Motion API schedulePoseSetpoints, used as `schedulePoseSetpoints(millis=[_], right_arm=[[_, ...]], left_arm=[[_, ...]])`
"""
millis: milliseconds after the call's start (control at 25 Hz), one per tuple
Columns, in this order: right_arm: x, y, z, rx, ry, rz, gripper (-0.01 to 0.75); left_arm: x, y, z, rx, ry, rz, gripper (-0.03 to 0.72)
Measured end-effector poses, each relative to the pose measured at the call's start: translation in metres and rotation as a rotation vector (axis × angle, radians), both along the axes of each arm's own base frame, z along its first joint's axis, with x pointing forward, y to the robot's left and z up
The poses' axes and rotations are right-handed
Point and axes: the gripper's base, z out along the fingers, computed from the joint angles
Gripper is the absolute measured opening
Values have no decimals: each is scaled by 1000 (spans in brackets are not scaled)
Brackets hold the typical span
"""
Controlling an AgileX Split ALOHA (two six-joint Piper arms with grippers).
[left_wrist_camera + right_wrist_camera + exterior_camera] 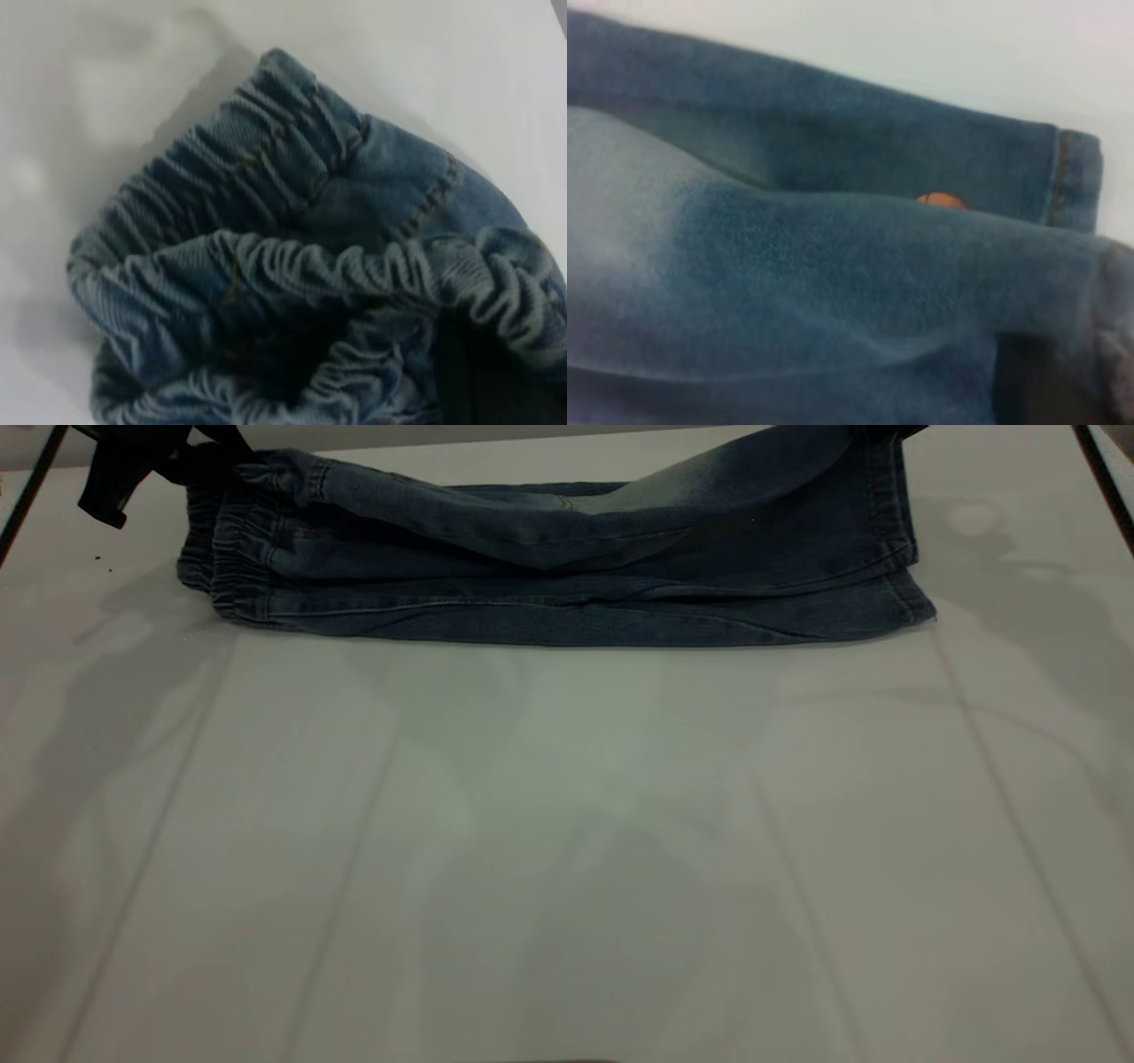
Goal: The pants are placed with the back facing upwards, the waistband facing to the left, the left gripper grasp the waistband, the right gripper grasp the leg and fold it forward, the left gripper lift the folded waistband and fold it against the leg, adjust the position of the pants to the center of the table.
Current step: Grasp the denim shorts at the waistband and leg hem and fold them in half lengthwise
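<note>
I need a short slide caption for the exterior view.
Left gripper lifts the waistband while the raised leg drapes over the pants on the table.

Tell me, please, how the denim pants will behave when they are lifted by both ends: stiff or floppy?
Probably floppy: the raised layer of the pants sags in the middle between the left end effector and the far right edge. The gathered waistband bunches softly, so it should give a good hold. On the smooth table the cloth may slide when pushed.

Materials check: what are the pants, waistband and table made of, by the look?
Pants: blue denim, likely cotton, with visible twill weave, faded patches and contrast stitching.
Waistband: the same denim gathered into fine pleats, suggesting elastic inside.
Table: smooth white matte top, probably laminate or a coated board; can't tell which.
</note>
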Motion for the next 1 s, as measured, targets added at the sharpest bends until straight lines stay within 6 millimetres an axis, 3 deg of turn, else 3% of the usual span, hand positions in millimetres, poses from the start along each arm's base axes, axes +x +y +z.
schedulePoseSetpoints(millis=[120, 280, 480, 680, 840, 1000], right_arm=[[1, 0, -8, 3, 1, -2, 160], [2, 1, -12, 7, 6, 0, 336], [1, 1, -12, 12, 17, 9, 501], [-1, 3, -10, 25, 34, 23, 549], [-5, 5, 16, 43, 15, 47, 551], [-16, 18, 32, 120, 81, 116, 552]], left_arm=[[1, 1, -4, 25, -5, -5, 83], [2, 3, -13, 68, -8, -21, 130], [4, 5, -18, 113, -22, -25, 282], [14, 9, -7, 251, -100, -98, 438], [30, 4, 18, 493, -191, -398, 467], [29, -12, 30, 554, -191, -776, 469]])
